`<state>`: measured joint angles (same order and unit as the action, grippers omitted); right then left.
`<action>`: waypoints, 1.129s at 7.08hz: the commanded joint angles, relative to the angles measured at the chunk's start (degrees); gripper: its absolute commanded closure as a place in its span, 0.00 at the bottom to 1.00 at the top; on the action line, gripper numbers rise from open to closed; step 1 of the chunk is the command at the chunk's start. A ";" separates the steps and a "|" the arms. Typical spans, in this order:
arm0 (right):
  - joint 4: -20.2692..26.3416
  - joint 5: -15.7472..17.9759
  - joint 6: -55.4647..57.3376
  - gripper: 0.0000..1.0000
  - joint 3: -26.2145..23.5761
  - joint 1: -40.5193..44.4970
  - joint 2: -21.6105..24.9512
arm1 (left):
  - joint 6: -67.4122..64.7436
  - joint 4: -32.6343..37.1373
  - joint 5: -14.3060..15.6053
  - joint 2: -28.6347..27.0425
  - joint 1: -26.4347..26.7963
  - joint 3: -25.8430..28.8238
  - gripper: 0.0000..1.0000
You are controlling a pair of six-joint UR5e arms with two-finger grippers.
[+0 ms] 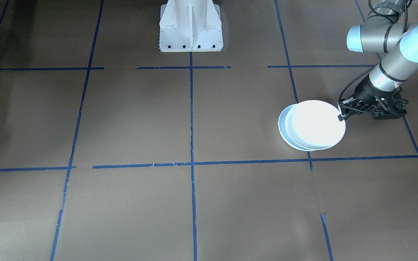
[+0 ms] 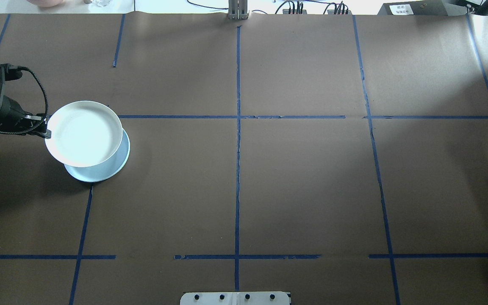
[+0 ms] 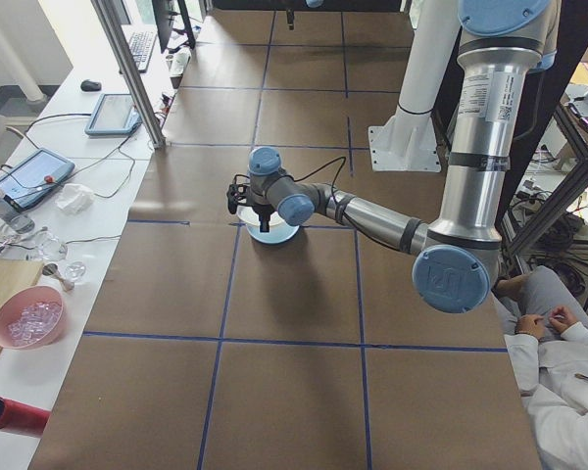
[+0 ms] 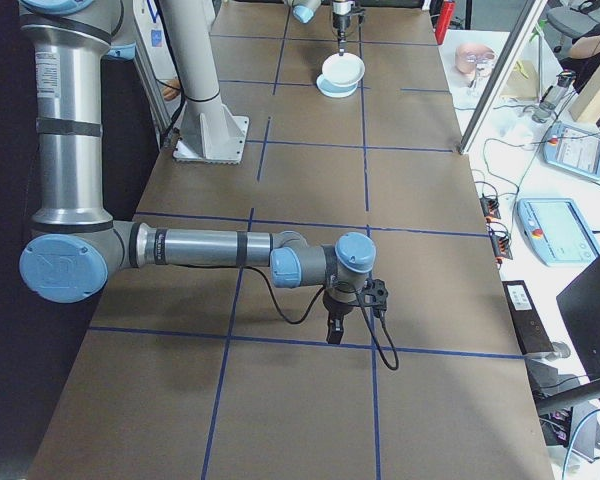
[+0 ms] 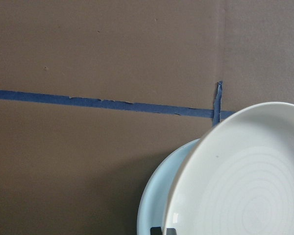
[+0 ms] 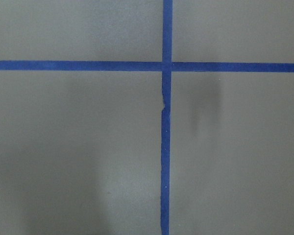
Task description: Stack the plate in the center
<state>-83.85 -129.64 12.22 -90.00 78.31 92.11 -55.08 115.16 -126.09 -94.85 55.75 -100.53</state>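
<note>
A white plate point(image 2: 84, 133) hangs tilted and offset above a pale bluish plate point(image 2: 112, 165) that lies flat on the brown table point(image 2: 303, 178), far out on the robot's left side and nowhere near the middle of the blue tape grid point(image 2: 237, 169); the upper plate overlaps most of the lower one, leaving a blue crescent showing along one edge; the left gripper point(image 2: 45, 132) has its fingers pinched on the white plate's rim, on the side away from the table's middle; faint rings show on that plate in the wrist view. Well apart, the right gripper point(image 4: 334, 328) points down above a tape crossing; whether its fingers are apart or together I cannot tell.
</note>
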 commanded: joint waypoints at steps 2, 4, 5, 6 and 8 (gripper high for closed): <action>0.00 0.00 0.00 0.00 0.09 0.00 0.00 | -0.29 0.23 -0.03 -0.16 -0.38 1.21 1.00; 0.00 0.00 0.00 0.00 0.00 0.00 0.00 | -0.55 0.32 0.06 -0.77 -0.47 1.92 1.00; 0.00 0.00 0.00 0.00 0.00 0.00 0.00 | -0.73 0.32 0.06 -0.78 -0.55 1.92 1.00; 0.00 0.00 0.00 0.00 0.09 0.00 0.00 | -0.81 0.32 0.06 -1.21 -0.55 2.27 1.00; 0.00 0.00 0.00 0.00 0.09 0.00 0.00 | -0.73 0.32 -0.03 -1.13 -0.47 2.27 1.00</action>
<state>-83.85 -129.64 12.22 -89.96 78.31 92.11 -55.82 115.49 -126.09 -95.94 55.25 -98.31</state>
